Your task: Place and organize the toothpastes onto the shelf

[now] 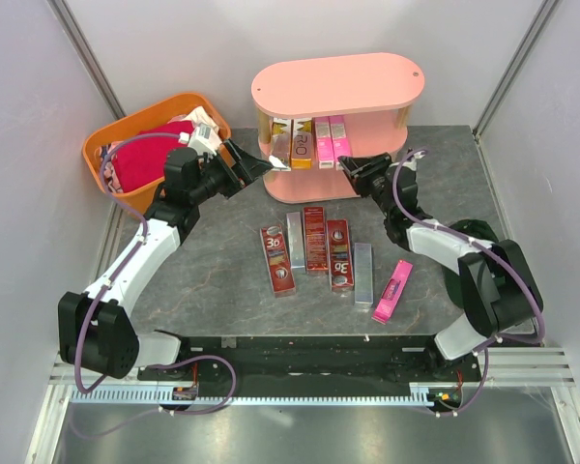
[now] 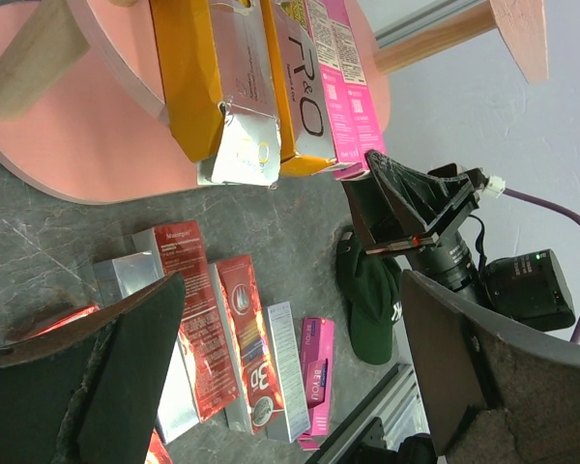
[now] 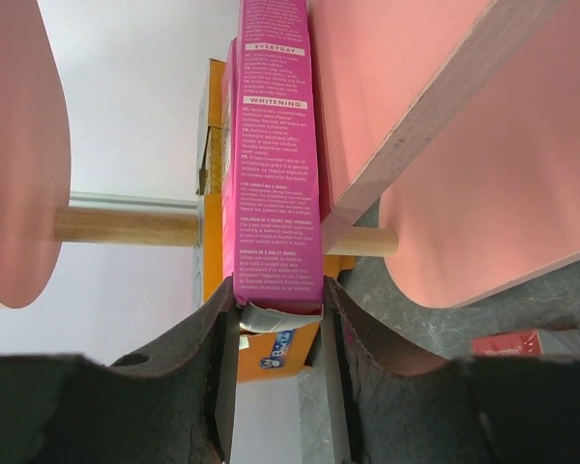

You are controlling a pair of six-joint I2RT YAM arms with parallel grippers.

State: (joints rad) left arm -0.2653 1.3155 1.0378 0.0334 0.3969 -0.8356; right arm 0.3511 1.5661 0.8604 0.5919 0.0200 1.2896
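**Operator:** Report the right gripper (image 3: 278,300).

**Technician:** Jaws clenched on the held pink carton (image 3: 271,164). Both fingers (image 3: 340,338) press flat against its long sides near the front end. The carton lies front to back in the shelf (image 1: 338,82), under the top board, at the right end of the row.

**Operator:** What lies beside it?

**Technician:** A second pink carton (image 1: 323,143) just to its left, then a yellow-gold carton (image 1: 301,145) and a silver carton (image 2: 242,145) with a crumpled end.

**Operator:** Report the left gripper (image 2: 292,290).

**Technician:** Jaws fully released and spread wide, with nothing between them. It hangs near the left end of the shelf, pointed at the row. Whether it touches the shelf cannot be determined.

**Operator:** What lies on the table (image 1: 222,280)?

**Technician:** Six cartons lie flat in front of the shelf: three dark red cartons (image 1: 315,238), two silver-grey cartons (image 1: 363,274) and one loose pink carton (image 1: 392,291). All lie apart from both grippers.
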